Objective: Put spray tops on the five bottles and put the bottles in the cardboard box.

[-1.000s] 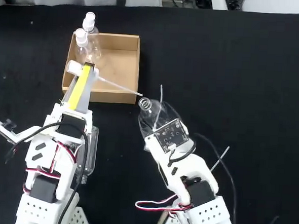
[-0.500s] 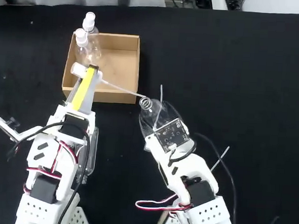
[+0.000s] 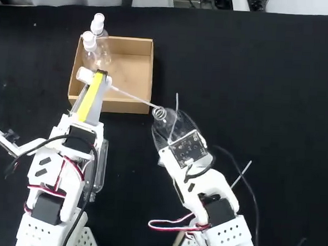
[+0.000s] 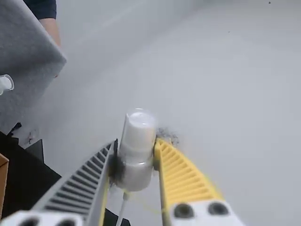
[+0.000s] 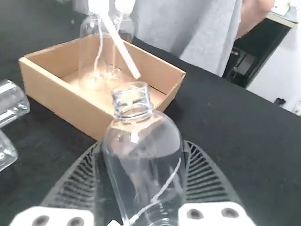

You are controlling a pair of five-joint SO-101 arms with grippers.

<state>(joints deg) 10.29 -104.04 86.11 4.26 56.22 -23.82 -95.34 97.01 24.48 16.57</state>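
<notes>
My left gripper (image 3: 92, 75) (image 4: 136, 153) is shut on a white spray top (image 3: 83, 73) (image 4: 137, 136) above the cardboard box (image 3: 140, 71). Its thin dip tube (image 3: 133, 97) (image 5: 120, 48) slants to the open neck (image 3: 160, 113) of a clear bottle (image 3: 173, 129) (image 5: 141, 136). My right gripper (image 3: 173, 126) (image 5: 141, 153) is shut on that bottle just in front of the box's near right corner. The tube's tip lies at the bottle's mouth. Two capped bottles (image 3: 94, 42) (image 5: 98, 52) stand in the box's far left corner.
Another clear bottle (image 3: 97, 169) lies beside the left arm, and clear bottles (image 5: 8, 117) show at the edge of the right wrist view. Thin loose tubes (image 3: 177, 101) (image 3: 241, 173) lie on the black table near the right arm. A cable (image 3: 244, 178) runs right of it.
The left gripper with the spray top shifted slightly, and the tube's tip came closer to the bottle's mouth. The right arm and its bottle have hardly moved.
</notes>
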